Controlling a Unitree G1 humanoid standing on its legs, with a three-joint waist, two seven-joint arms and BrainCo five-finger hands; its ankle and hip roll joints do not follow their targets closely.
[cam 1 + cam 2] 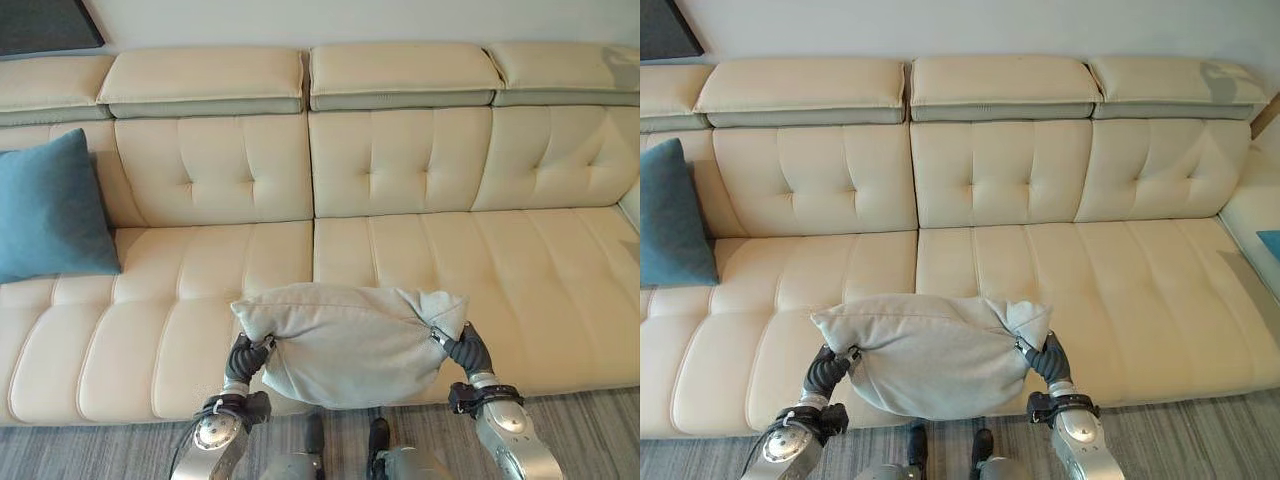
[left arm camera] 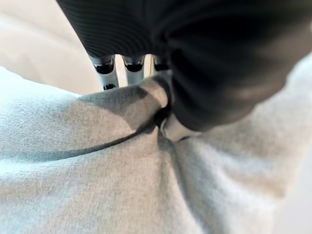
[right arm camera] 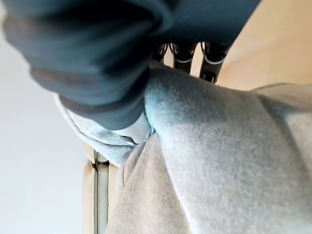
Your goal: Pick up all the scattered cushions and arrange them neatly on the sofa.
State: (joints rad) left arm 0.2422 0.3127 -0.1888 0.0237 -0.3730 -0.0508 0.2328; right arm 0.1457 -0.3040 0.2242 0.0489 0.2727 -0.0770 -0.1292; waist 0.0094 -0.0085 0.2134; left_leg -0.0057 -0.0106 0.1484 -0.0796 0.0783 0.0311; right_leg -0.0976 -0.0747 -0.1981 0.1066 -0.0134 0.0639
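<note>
Gripping a grey cushion (image 1: 350, 345) at its two ends, the left hand (image 1: 243, 360) and right hand (image 1: 468, 351) hold it above the front edge of the cream leather sofa (image 1: 420, 250); a blue cushion (image 1: 48, 208) leans against the backrest at the far left. From the left wrist, fingers (image 2: 104, 66) reach past a bunched fold of the fabric, with the thumb apparently pinching it. From the right wrist, fingers (image 3: 213, 61) curl over the cushion's corner, fabric clamped beneath the dark cover.
</note>
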